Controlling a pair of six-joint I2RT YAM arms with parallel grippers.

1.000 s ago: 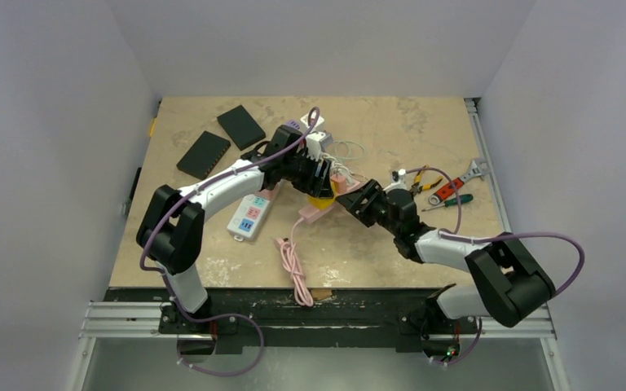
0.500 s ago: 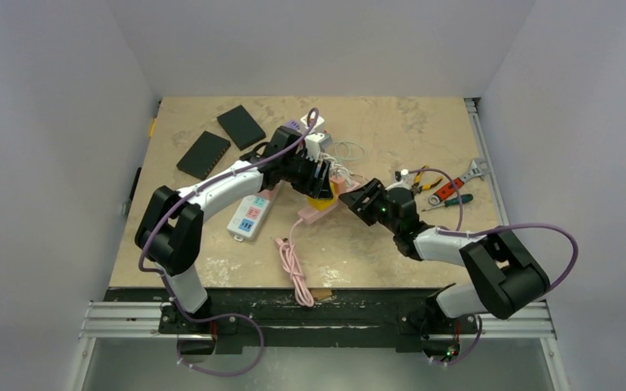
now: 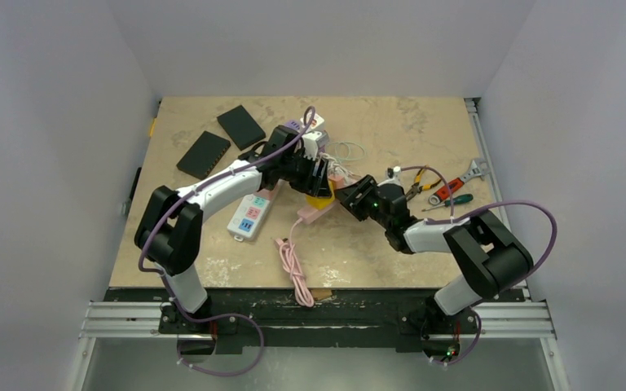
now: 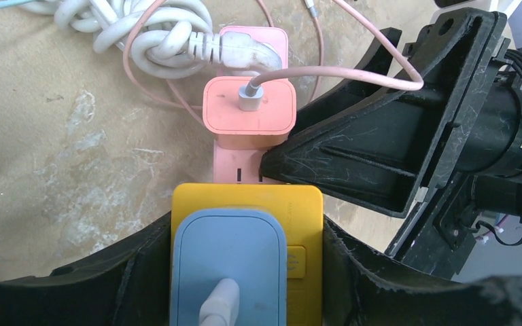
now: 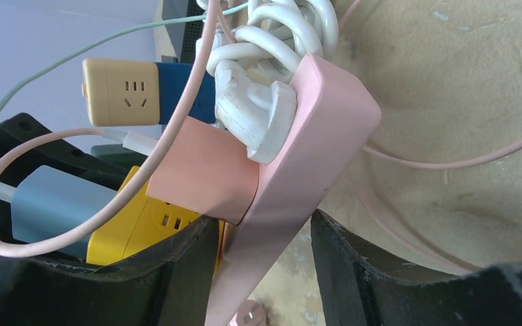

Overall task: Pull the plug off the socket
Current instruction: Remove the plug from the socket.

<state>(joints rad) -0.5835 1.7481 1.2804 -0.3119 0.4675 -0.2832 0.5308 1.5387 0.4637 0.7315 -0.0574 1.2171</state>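
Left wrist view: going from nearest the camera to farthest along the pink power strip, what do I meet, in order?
yellow adapter with the blue charger on it → pink charger → white plug → bundled white cord

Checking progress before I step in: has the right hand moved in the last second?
Yes. The right hand has shifted slightly, staying close to the pink power strip.

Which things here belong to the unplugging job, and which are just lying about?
Job in hand:
pink power strip, yellow plug, left gripper, right gripper.

Lying about:
white power strip, farther black box, nearer black box, hand tools.
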